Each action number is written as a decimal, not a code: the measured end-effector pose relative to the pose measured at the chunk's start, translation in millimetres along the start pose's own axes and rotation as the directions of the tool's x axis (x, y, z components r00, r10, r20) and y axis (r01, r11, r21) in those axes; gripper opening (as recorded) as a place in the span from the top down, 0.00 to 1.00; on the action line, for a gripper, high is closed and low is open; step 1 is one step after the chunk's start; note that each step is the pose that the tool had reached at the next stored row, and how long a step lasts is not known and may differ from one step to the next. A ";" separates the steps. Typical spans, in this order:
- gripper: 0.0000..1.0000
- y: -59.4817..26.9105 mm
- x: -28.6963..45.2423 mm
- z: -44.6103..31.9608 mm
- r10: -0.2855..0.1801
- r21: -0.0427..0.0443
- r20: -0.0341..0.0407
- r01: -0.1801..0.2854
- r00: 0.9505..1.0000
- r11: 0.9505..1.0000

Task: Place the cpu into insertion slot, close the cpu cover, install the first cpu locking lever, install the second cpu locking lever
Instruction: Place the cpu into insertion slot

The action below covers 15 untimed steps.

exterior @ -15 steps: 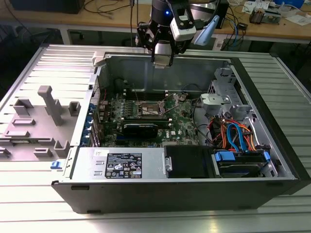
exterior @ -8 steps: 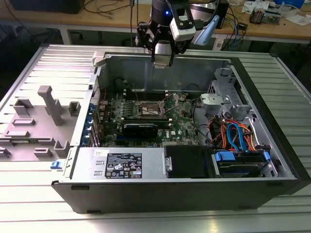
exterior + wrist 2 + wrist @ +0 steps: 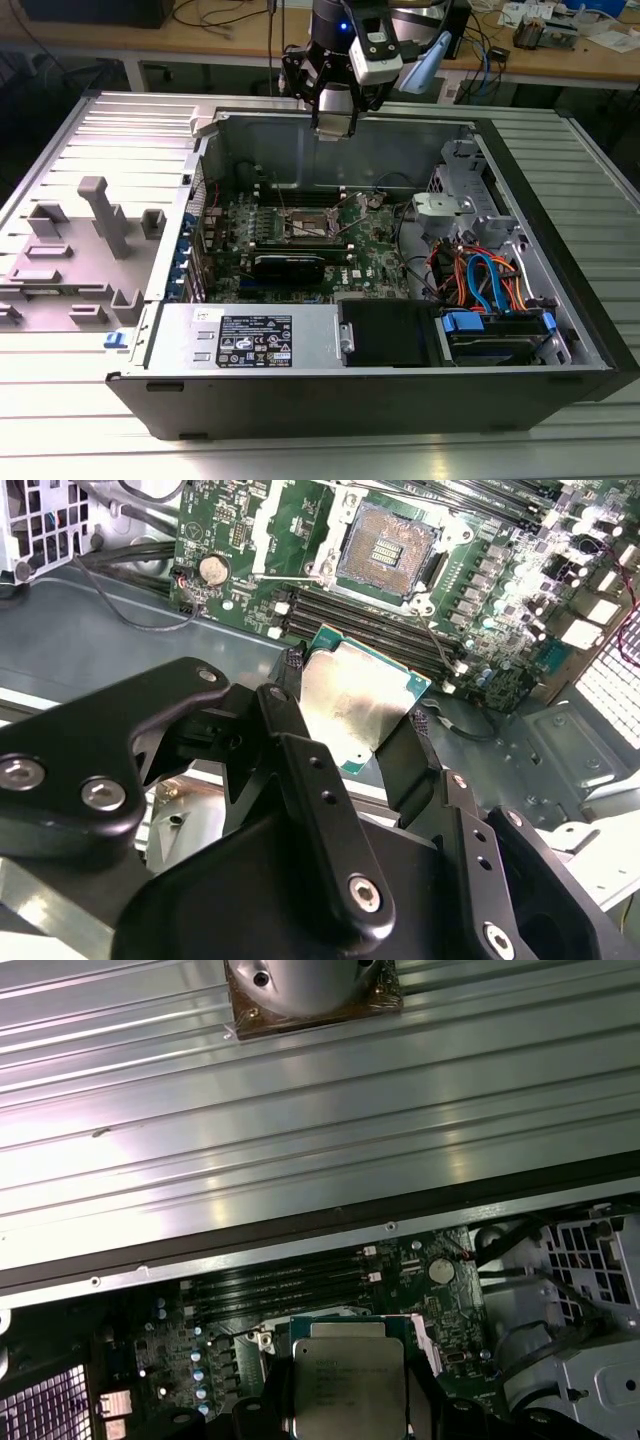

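In the second wrist view the claw [image 3: 352, 742] is closed on the cpu [image 3: 352, 702]. Its black fingers [image 3: 292, 730] press two opposite edges, so the chip sits tilted between them, showing a shiny silver face and a strip of green edge. The first wrist view looks at the chip from another side: there the cpu [image 3: 348, 1380] shows a dull metal top with print on it, with dark fingers just beside two of its edges.

Past the chip, the second wrist view shows the insertion slot [image 3: 386, 548] uncovered, its dark centre open inside a silvery rim, well apart from the held cpu. The long black memory slots [image 3: 370, 620] lie between the two. A coin battery [image 3: 213, 570] sits on the green motherboard [image 3: 225, 525] to one side of the slot. The first wrist view shows the memory slots [image 3: 270, 1285], the coin battery [image 3: 441, 1271] and, beyond them, the ribbed metal bench [image 3: 300, 1110].

The exterior view gives the whole layout. The claw [image 3: 335, 122] hangs above the back wall of the open computer case [image 3: 300, 385], with the insertion slot [image 3: 310, 222] lower down on the board. Orange and blue cables [image 3: 480, 275] lie at the exterior view's right
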<state>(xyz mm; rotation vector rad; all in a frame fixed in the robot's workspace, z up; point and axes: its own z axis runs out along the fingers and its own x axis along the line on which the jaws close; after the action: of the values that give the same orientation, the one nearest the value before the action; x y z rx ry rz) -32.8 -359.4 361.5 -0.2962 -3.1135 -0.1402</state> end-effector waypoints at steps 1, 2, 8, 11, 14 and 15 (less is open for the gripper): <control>0.45 0.0 0.0 0.0 0.001 0.000 0.000 -0.001 1.000 1.000; 0.45 0.0 0.0 0.0 0.002 0.000 0.000 -0.002 1.000 1.000; 0.45 0.0 0.0 0.0 0.004 0.000 0.000 -0.004 1.000 1.000; 0.45 0.0 0.0 0.0 0.006 0.000 0.001 -0.006 1.000 1.000; 0.45 0.0 0.0 0.0 0.008 0.000 0.001 -0.008 1.000 1.000; 0.45 0.0 0.0 0.0 0.009 0.000 0.001 -0.009 1.000 1.000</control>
<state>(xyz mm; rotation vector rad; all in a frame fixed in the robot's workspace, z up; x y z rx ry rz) -32.8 -359.4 361.5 -0.3101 -3.1126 -0.1403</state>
